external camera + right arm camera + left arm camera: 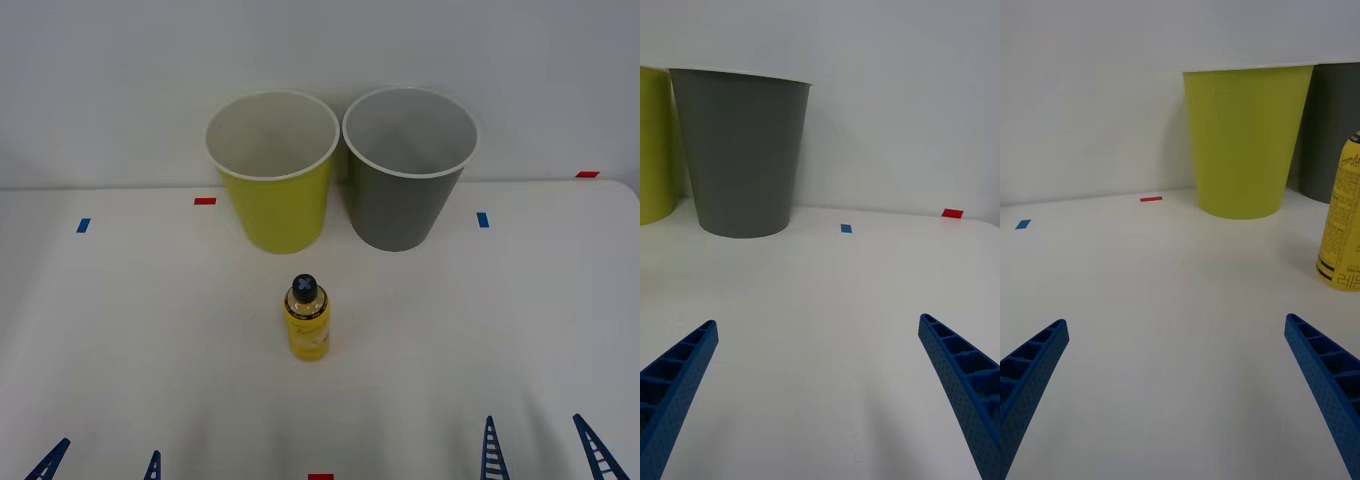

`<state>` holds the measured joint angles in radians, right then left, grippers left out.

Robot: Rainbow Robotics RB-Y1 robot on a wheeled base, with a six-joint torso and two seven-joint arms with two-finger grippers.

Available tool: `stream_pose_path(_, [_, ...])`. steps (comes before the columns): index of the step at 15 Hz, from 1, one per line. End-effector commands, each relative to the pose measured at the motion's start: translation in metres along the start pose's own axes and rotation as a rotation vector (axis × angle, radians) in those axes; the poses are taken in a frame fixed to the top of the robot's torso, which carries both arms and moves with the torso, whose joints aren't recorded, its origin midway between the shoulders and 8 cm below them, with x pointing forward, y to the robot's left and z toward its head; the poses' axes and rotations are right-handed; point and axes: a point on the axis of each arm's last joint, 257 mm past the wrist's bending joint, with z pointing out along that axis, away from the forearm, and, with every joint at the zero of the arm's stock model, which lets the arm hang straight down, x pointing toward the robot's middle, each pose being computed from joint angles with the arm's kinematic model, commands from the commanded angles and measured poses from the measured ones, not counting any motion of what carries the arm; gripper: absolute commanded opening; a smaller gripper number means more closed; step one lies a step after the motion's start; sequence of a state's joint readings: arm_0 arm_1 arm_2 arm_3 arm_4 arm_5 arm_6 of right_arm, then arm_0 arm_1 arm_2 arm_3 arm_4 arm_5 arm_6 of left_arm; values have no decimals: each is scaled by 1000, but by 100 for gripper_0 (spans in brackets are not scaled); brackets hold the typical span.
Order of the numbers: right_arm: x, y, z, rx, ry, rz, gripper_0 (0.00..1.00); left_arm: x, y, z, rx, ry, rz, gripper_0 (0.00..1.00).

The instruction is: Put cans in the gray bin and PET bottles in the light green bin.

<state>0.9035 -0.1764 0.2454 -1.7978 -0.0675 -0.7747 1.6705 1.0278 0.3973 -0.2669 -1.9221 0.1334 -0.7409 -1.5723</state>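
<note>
1. Left gripper (100, 465) low at the near table edge, left side; fingers spread wide, holding nothing.
2. Light green bin (273, 170) upright at the far side, left of centre; touching or just beside the gray bin (409, 167) — cannot tell which.
3. PET bottle (307, 318) upright on the white table (120, 330), in front of the bins, apart from both.
4. Right gripper (545, 450) low at the near edge, right side; fingers wide apart, empty.

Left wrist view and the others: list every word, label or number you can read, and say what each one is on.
"레몬": my best reading of the black Korean print low on the bottle's yellow label.
Smaller print higher on that label: too small to read.
Front view, bottle label: blurred, unreadable.
Light green bin, gray bin, tape marks: no text.
</note>
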Motion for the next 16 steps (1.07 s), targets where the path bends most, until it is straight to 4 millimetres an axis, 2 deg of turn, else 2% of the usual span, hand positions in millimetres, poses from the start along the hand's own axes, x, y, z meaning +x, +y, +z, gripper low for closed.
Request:
stream_pose_path(1, [0,0,0,0,0,0,93,0,0,0,0,0,0,100])
stream_pose_path(16, [0,0,0,0,0,0,93,0,0,0,0,0,0,100])
